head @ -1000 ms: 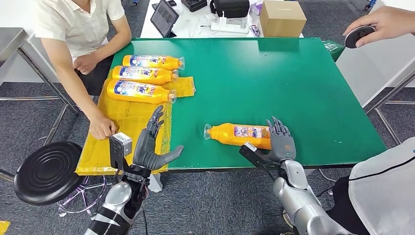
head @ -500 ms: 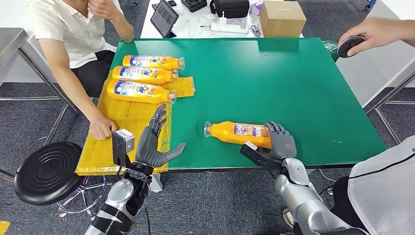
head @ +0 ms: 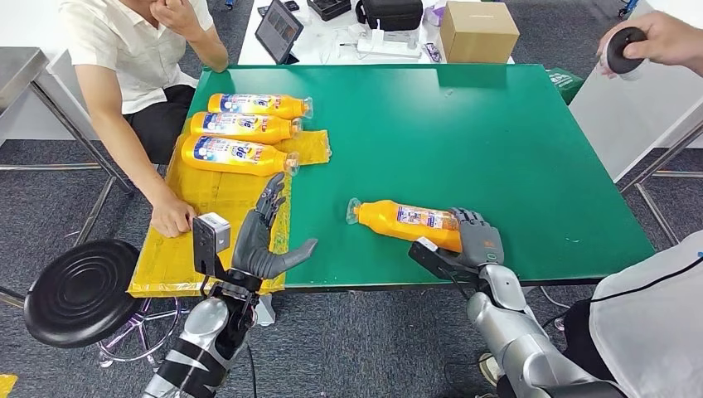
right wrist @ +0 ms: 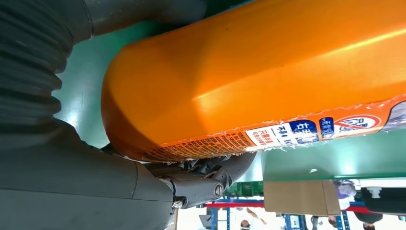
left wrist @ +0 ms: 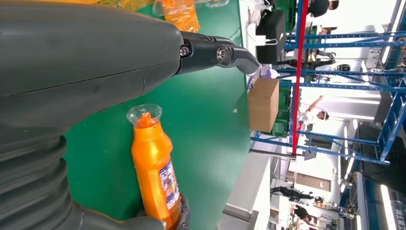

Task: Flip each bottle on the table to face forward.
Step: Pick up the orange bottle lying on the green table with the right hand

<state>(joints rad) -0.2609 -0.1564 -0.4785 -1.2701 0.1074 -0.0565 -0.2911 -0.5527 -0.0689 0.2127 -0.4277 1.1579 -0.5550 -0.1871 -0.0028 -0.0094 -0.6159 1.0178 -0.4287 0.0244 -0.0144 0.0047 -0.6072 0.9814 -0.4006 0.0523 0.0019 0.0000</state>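
Right hand [head: 479, 240] at the table's near edge, right of centre, fingers curled over the base end of the lone orange bottle [head: 406, 222], gripping it. The right wrist view shows the bottle's [right wrist: 258, 72] orange body pressed against the palm with dark fingers [right wrist: 210, 179] wrapped under it; label edge with small print faces up and toward the far side. Bottle lies on its side on the green table [head: 464, 133], clear cap pointing toward the left edge, body running along the near edge, slightly angled. In the left wrist view the same bottle [left wrist: 155, 167] lies on the green surface, its base at the right hand.

Left hand [head: 259, 240] hovers at the near edge, left of centre, fingers spread apart and extended, thumb out to the side, holding nothing. It sits over the border between the yellow sheet [head: 207, 220] and bare green. Well apart from the lone bottle.

Three more bottles [head: 244, 127] lie side by side near the far-left corner, on the yellow sheet, caps pointing toward the table's centre, printed labels up.

A person's hand [head: 172, 217] rests on the yellow sheet at the left edge, near the left hand. Another person's hand [head: 655, 37] past the far-right corner holds a small dark round object [head: 620, 50]. Cardboard box [head: 478, 31] stands beyond the far edge. Black round stool [head: 81, 290] off the near-left corner.
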